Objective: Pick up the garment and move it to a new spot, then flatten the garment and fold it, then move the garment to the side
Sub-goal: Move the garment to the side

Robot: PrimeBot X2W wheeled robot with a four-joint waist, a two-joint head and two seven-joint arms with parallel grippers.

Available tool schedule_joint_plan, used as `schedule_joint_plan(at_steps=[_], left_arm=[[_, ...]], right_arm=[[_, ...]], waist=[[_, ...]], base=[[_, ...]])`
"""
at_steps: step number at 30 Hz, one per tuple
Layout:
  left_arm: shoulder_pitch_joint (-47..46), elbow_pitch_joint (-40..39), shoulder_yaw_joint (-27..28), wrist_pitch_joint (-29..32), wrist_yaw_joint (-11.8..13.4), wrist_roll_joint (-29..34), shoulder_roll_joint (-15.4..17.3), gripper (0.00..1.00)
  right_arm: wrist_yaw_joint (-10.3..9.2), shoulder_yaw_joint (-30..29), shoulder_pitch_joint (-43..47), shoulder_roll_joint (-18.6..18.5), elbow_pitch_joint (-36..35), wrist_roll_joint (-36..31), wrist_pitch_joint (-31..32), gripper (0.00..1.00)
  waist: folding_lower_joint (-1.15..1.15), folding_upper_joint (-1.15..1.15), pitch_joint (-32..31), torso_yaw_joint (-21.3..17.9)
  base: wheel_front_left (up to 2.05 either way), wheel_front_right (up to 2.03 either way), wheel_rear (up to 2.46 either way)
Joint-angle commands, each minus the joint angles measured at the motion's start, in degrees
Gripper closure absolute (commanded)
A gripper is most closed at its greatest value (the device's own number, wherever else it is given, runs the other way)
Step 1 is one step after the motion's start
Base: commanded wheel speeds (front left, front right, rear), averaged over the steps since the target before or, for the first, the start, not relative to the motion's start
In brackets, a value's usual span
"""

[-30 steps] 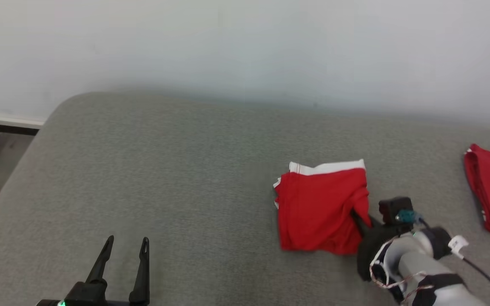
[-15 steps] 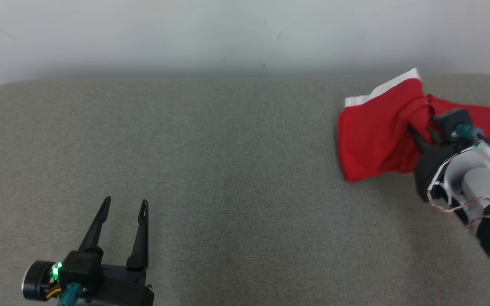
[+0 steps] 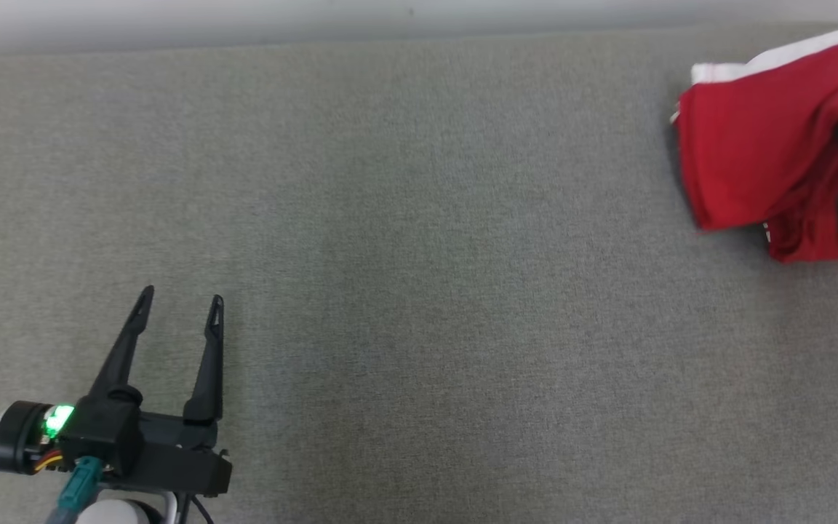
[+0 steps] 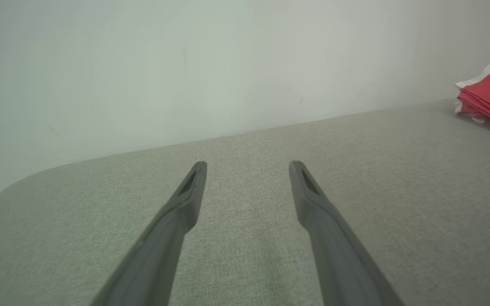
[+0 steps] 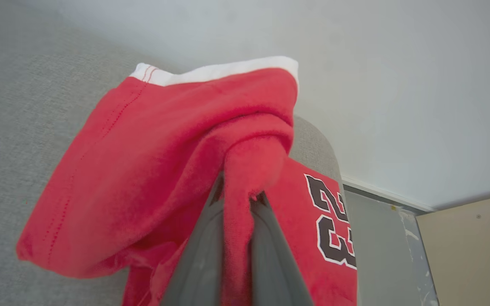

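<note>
Dragged rightward, garment [image 5: 164,170] clamped in closed right pincer [image 5: 239,196].

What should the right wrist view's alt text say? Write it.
The right gripper is shut on a bunched fold of a red garment with a white band, over a grey cushion. Red fabric printed 23 lies behind it.

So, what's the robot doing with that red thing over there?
The robot's right gripper is shut on a bunched edge of a folded red cloth garment with a white band, at the far right of the grey fabric surface. Another red piece with black numerals lies beside it. The left gripper hovers open, holding nothing.
</note>
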Motion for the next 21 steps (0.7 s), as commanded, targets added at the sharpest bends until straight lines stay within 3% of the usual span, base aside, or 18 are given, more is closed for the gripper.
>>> schedule_joint_plan(at_steps=[1,13,21], left_arm=[[-0.70,-0.64,0.41,-0.16,0.23,0.53,0.69,0.00],[-1.37,-3.29,-0.01,0.63,0.99,0.82,2.05,0.00],[-1.15,-4.53,-0.10,0.70,1.31,0.46,2.84,0.00]], right_arm=[[-0.12,0.71,-1.86,-1.53,-0.75,0.92,0.28,1.00],[-0.12,5.31,-7.43,-9.25,-3.79,5.50,4.81,1.00],[-0.12,7.62,-10.33,-10.84,-2.58,5.40,4.89,1.00]], waist=[[-0.01,-0.01,2.72,-1.75],[-0.01,-0.01,6.44,-4.02],[-0.01,-0.01,7.95,-3.94]], base=[[0.00,0.00,0.00],[0.00,0.00,0.00],[0.00,0.00,0.00]])
